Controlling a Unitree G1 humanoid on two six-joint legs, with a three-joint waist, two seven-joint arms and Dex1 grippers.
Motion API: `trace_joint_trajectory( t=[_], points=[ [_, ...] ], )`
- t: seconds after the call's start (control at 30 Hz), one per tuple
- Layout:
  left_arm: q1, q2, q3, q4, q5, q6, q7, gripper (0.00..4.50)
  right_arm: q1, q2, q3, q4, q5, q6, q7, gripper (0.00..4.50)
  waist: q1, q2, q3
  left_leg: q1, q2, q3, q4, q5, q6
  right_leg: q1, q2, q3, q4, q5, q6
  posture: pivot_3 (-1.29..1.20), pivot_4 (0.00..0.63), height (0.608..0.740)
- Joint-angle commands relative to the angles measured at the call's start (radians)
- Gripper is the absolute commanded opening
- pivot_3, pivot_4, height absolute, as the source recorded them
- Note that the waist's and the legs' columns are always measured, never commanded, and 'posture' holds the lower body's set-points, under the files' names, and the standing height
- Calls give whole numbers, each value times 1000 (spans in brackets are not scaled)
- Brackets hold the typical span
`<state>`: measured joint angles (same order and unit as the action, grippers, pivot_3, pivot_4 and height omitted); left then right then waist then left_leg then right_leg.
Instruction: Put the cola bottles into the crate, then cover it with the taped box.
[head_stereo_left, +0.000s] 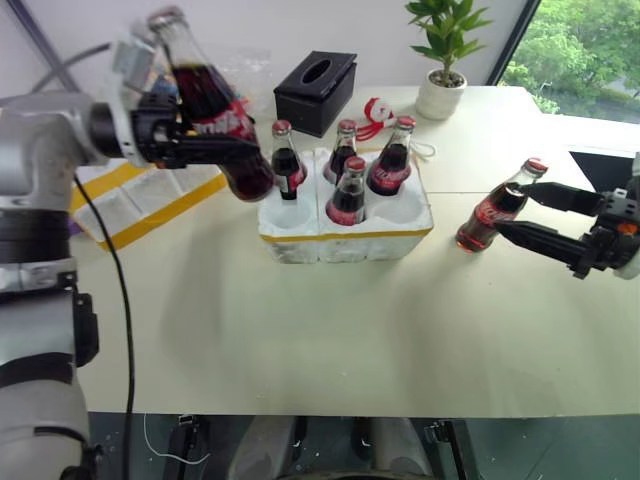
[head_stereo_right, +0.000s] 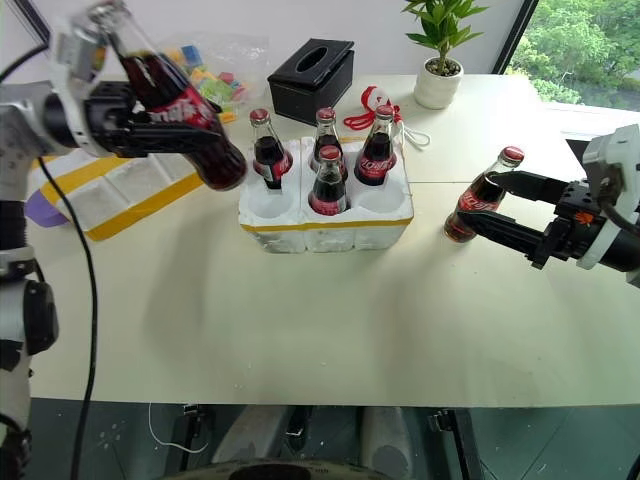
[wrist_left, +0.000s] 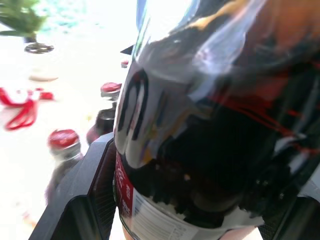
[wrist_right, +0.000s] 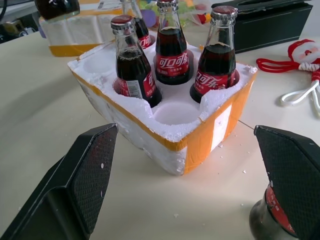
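An office-like test room: a plain cream table (head_stereo_left: 300, 330) stands by a big window (head_stereo_left: 585, 45) with trees outside, and beside that window sit a potted plant (head_stereo_left: 445, 60) and a black tissue box (head_stereo_left: 316, 90).

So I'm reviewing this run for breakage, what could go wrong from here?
The left pincer holds a cola bottle tilted, up in the air beside the crate; a slip could drop it onto the four seated bottles or the table. Lowered at that slant, it may catch a well rim. The right pincer stands open beside a standing bottle, which might topple and roll.
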<state>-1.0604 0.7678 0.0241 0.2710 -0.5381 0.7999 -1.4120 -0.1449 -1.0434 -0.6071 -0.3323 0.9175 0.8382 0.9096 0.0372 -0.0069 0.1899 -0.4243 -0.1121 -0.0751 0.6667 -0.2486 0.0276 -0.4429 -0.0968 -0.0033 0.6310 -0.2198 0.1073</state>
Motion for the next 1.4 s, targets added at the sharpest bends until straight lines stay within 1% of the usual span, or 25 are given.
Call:
trace_joint_trajectory(
  t=[0.03, 0.17, 0.47, 0.67, 0.73, 0.77, 0.8, 0.9, 1.03, 1.1, 1.23, 1.3, 1.37, 1.4],
  points=[
    [-6, -33, -15, -23, 20, -63, 26, 2823, 0, -2, -41, -31, 12, -7, -4, 4500, 0, 0, 0, 0, 0, 0, 0, 0, 0, 0, 0, 0, 0, 0, 0, 0, 150, 732],
    [-4, -102, -67, 31, 81, -149, 59, 2823, 17, -1, -64, -45, 19, 0, -12, 4500, 0, 0, 0, -1, 0, 0, 0, 2, -3, -1, 0, 0, 0, 0, 0, 0, 150, 732],
    [60, -153, -155, 75, 218, -364, 77, 2823, 66, 14, -112, -81, 36, 11, -38, 4500, 1, 0, 0, -1, 0, 0, 0, 1, -2, -1, 0, 0, 0, 0, 0, 0, 150, 732],
    [87, -185, -151, 77, 217, -333, 100, 2823, 70, 17, -108, -85, 40, 7, -49, 4500, 1, 0, 0, -1, 0, 0, 0, 1, -1, -1, 0, 0, 0, 0, 0, 0, 150, 732],
    [90, -194, -151, 94, 226, -334, 114, 3901, 68, 15, -101, -82, 38, 2, -48, 4500, 1, 0, 0, -1, 0, 0, 0, 1, -1, -1, 0, 0, 0, 0, 0, 0, 150, 732],
    [92, -195, -150, 100, 228, -336, 118, 4283, 66, 14, -98, -80, 37, 1, -48, 4500, 1, 0, 0, -1, 0, 0, 0, 1, -1, -1, 0, 0, 0, 0, 0, 0, 150, 732],
    [93, -195, -149, 101, 229, -336, 120, 4447, 63, 13, -95, -77, 35, -1, -47, 4500, 1, 0, 0, -1, 0, 0, 0, 1, -1, -1, 0, 0, 0, 0, 0, 0, 150, 732],
    [98, -185, -140, 85, 220, -321, 121, 4447, 57, 10, -86, -69, 25, -8, -47, 4500, 1, 0, 0, -1, 0, 0, 0, 1, -1, 0, 0, 0, 0, 0, 0, 0, 150, 732],
    [101, -148, -98, 29, 180, -257, 118, 4447, 61, 10, -80, -62, -3, -19, -59, 4500, 0, 0, 0, 0, 0, 0, 0, 1, -1, -1, 0, 0, 0, 0, 0, 0, 150, 732],
    [111, -109, -74, -22, 152, -214, 104, 4447, 76, 12, -94, -55, -21, -21, -62, 4500, -1, 0, 0, 0, 0, 0, 0, 1, -1, -1, 0, 0, 0, 0, 0, 0, 150, 732],
    [137, 13, 8, -140, 53, -88, 64, 4447, 148, 24, -154, -53, -61, -24, -62, 4500, -1, 0, 0, 0, 0, 0, 0, 1, -2, -1, 0, 0, 0, 0, 0, 0, 150, 732],
    [165, 87, 54, -197, 0, -30, 38, 4447, 204, 43, -189, -66, -80, -26, -64, 4500, -1, 0, 0, 0, 0, 0, 0, 1, -2, -1, 0, 0, 0, 0, 0, 0, 150, 732],
    [191, 140, 82, -236, -37, 6, 21, 4447, 246, 62, -211, -81, -92, -30, -68, 4500, -1, 1, -1, 0, 0, 0, 0, 1, -2, 0, 0, 0, 0, 0, 0, 0, 150, 732],
    [220, 186, 100, -262, -49, 9, -5, 4447, 276, 88, -226, -100, -90, -25, -79, 4500, 1, 1, -1, 1, 0, 0, 0, 0, -1, 0, 0, 0, 0, 0, 0, 0, 150, 732]
  ],
)
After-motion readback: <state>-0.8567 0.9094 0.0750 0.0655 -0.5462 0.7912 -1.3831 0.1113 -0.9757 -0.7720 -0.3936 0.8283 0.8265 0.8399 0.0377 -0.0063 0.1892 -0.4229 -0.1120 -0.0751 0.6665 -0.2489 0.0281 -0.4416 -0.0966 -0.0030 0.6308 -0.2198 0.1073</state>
